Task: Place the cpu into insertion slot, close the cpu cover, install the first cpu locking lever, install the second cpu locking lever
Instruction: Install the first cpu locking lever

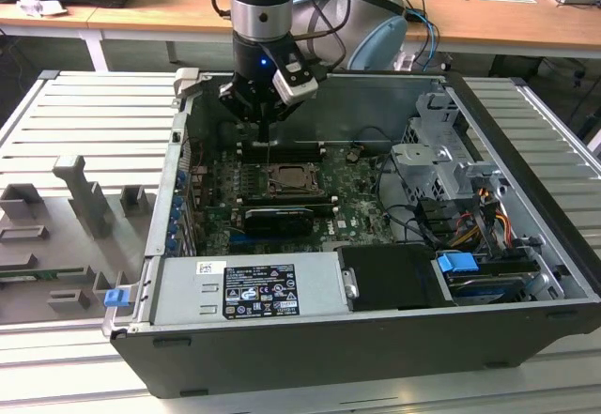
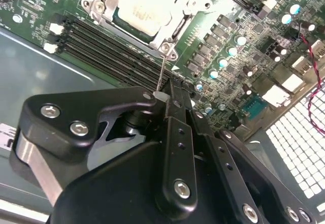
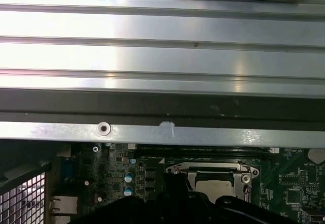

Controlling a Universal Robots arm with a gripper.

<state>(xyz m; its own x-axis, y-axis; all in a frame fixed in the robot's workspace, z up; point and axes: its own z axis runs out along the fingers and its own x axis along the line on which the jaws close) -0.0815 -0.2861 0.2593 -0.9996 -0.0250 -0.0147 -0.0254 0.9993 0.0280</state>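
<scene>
Inside the open case (image 1: 376, 353) the cpu (image 2: 144, 8) lay under the cpu cover (image 2: 179, 21), gripper (image 2: 163, 94) seemingly clamped on a locking lever (image 2: 161, 69)

over cpu cover (image 1: 287, 181): free | obst: case wall (image 1: 376, 104), PSU (image 1: 183, 287) nearby

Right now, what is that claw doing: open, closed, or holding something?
Gripper: closed, pinching the end of the thin wire locking lever that stands up from the socket's corner.
</scene>
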